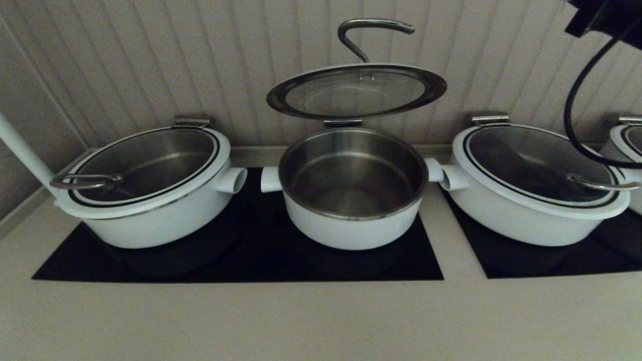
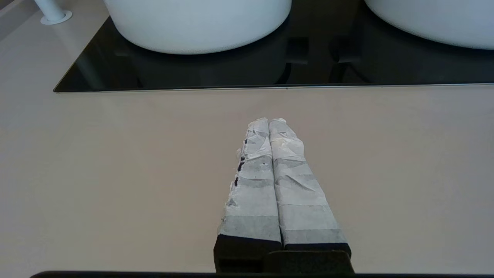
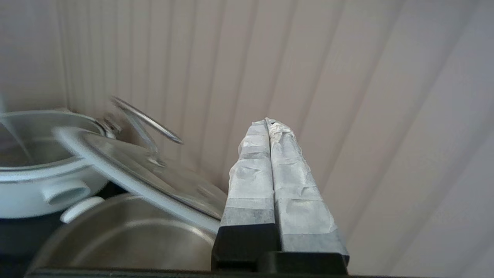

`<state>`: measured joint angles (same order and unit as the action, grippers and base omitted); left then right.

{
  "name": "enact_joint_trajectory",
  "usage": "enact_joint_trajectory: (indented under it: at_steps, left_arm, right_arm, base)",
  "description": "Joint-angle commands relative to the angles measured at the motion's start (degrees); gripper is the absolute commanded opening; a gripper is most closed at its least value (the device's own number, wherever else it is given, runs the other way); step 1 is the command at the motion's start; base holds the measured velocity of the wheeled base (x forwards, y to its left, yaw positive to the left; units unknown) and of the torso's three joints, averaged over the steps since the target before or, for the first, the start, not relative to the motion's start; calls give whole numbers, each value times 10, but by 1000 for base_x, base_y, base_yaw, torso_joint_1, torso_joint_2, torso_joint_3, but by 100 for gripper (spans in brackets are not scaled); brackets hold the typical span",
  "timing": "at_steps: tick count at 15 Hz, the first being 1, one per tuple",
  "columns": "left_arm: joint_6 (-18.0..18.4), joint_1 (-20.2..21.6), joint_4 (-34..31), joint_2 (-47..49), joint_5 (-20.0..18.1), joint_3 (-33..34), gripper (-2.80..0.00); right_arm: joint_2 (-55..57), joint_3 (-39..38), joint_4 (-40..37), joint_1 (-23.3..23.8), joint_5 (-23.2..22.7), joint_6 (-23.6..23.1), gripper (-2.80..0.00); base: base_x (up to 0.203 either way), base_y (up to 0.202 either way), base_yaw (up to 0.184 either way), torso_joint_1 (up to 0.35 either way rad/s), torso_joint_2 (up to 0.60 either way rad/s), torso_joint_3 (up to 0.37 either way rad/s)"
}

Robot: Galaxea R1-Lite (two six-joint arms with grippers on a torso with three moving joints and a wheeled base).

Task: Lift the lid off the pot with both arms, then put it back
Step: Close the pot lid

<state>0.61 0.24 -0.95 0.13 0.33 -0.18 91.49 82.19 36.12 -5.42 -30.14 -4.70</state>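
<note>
The pot (image 1: 351, 220), white with a steel inner bowl and a short stub at each side, stands on the right half of the black cooktop (image 1: 241, 260). Its glass lid (image 1: 356, 90) is tilted up on the rear hinge bracket (image 1: 342, 123), with the curved steel handle (image 1: 371, 27) at the top. My right gripper (image 3: 267, 120) is shut and empty, raised beside the lid (image 3: 146, 173) and facing the ribbed wall. Only a black part of the right arm (image 1: 602, 20) and its cable show in the head view. My left gripper (image 2: 269, 120) is shut and empty, low over the counter in front of the cooktop (image 2: 216, 73).
Lidded white pots stand to the left (image 1: 150, 200) and right (image 1: 536, 190), with part of another at the far right (image 1: 629, 145). A white post (image 1: 20, 150) rises at the left edge. A ribbed wall (image 1: 200, 65) runs close behind. The beige counter (image 1: 321, 321) stretches in front.
</note>
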Motion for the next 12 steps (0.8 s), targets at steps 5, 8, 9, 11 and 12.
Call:
enact_joint_trajectory:
  at_steps: [5,8,9,11,12]
  left_arm:
    - [0,0,0,-1,0,0,-280]
    - [0,0,0,-1,0,0,-280]
    - [0,0,0,-1,0,0,-280]
    - [0,0,0,-1,0,0,-280]
    - [0,0,0,-1,0,0,-280]
  right_arm:
    - [144,108,-28,-9,-48,-38,-280]
    - [176,144,-28,-25,-67,-39,-280]
    - [184,153,-27,-30,-71,-39,-280]
    - [197,170,-26,-42,-81,-39,-280]
    - [203,176,-25,-47,-89,-39,-280]
  base:
    - [0,0,0,0,0,0]
    - [0,0,0,0,0,0]
    - [0,0,0,0,0,0]
    - [0,0,0,0,0,0]
    - [0,0,0,0,0,0]
